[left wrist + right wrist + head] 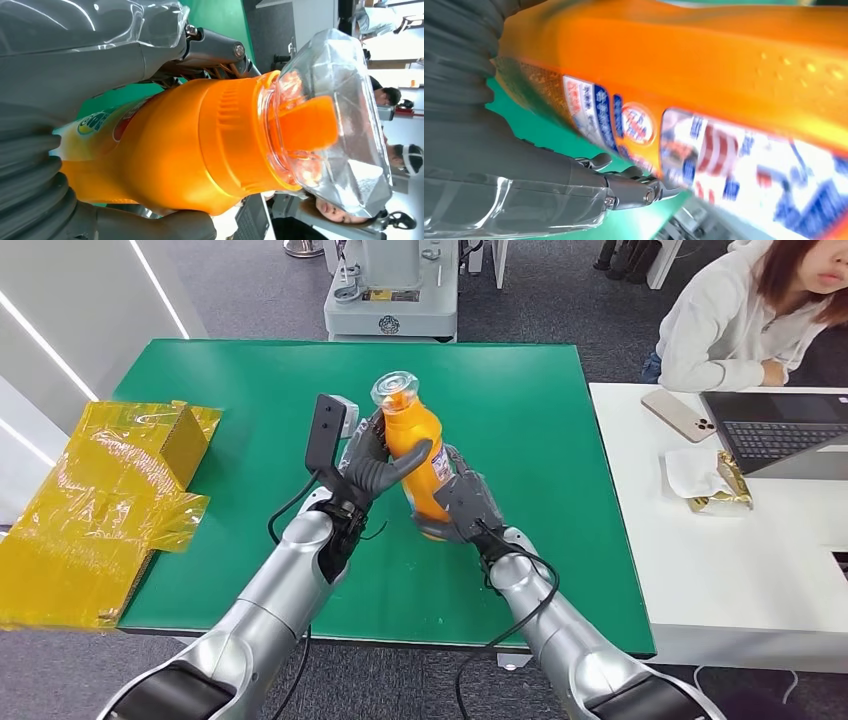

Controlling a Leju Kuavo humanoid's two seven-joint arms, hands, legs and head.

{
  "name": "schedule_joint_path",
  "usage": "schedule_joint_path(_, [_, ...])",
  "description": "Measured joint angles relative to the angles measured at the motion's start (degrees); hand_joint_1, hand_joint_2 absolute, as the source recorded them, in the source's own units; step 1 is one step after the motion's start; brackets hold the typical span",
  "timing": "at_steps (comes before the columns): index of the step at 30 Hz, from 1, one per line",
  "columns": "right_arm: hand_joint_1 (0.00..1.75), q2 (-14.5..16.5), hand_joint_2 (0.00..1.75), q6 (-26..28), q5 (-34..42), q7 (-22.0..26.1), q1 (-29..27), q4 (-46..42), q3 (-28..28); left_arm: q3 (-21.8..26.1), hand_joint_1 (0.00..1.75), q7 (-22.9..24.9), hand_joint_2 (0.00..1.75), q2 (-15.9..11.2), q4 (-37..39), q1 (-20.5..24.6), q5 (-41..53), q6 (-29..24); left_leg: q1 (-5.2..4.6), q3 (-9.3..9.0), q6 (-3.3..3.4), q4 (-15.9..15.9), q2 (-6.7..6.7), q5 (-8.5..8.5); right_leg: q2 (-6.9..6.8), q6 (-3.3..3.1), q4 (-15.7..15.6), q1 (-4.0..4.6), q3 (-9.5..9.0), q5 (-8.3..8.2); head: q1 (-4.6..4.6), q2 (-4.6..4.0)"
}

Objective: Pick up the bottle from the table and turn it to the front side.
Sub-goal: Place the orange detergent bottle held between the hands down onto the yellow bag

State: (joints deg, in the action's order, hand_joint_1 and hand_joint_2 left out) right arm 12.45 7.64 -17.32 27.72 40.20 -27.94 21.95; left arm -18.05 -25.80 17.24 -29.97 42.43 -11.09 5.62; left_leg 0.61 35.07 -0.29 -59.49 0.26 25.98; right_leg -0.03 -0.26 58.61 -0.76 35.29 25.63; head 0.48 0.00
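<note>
An orange bottle (418, 445) with a clear faceted cap (394, 390) is held upright above the middle of the green table (250, 390). My left hand (372, 468) wraps around its upper body, thumb across the front. Lower down on the other side, my right hand (462, 502) grips it near the base. In the left wrist view the orange bottle (165, 150) and its clear cap (330, 120) loom close against my left hand (45, 165). The right wrist view shows the bottle's printed label (704, 155) facing my right hand (524, 175).
A crumpled yellow foil-wrapped box (110, 500) lies at the table's left edge. A white desk (740, 570) stands to the right with a laptop (780, 430), a phone (685, 415) and a person (740, 310) seated behind. A grey machine base (392, 290) stands beyond the table.
</note>
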Motion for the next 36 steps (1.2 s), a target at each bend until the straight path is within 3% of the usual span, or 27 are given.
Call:
schedule_joint_path(13, [0.00, -1.46, 1.75, 0.92, 2.62, 2.18, -5.43, -7.63, -0.40, 0.00, 1.60, -0.14, 1.75, -1.94, -0.08, -0.77, -1.92, 2.27, 0.00, 0.02, 0.00, 0.00, -0.02, 0.00, -0.02, 0.00, 0.00, 0.00, 0.00, 0.00, 0.00, 0.00])
schedule_joint_path(21, [0.00, -2.17, 1.75, 4.08, 5.13, 4.89, -7.58, -12.15, 0.00, 0.33, 1.58, -2.23, 1.75, -3.76, 1.01, -1.16, 1.22, -4.35, 0.00, 0.02, 0.00, 0.02, -0.02, 0.00, -0.02, 0.00, 0.01, 0.00, 0.00, 0.00, 0.00, 0.00])
schedule_joint_path(27, [0.00, -3.47, 1.75, 4.54, 7.27, 5.30, -13.99, -25.22, 1.69, 1.29, 1.59, -4.97, 1.75, -7.42, 1.21, -1.75, 7.41, -13.13, 0.01, 0.02, -0.02, 0.07, -0.01, 0.02, -0.01, -0.02, 0.01, 0.01, 0.02, 0.04, -0.01, 0.00])
schedule_joint_path(36, [0.00, -5.74, 1.75, 5.16, 6.36, 4.71, -20.10, -38.24, 5.17, 1.64, 1.63, -6.32, 1.75, -11.02, 0.84, -2.43, 13.92, -19.42, 0.00, 0.07, -0.02, 0.06, -0.06, 0.01, -0.07, -0.01, 0.00, 0.00, 0.03, 0.04, 0.01, 0.00])
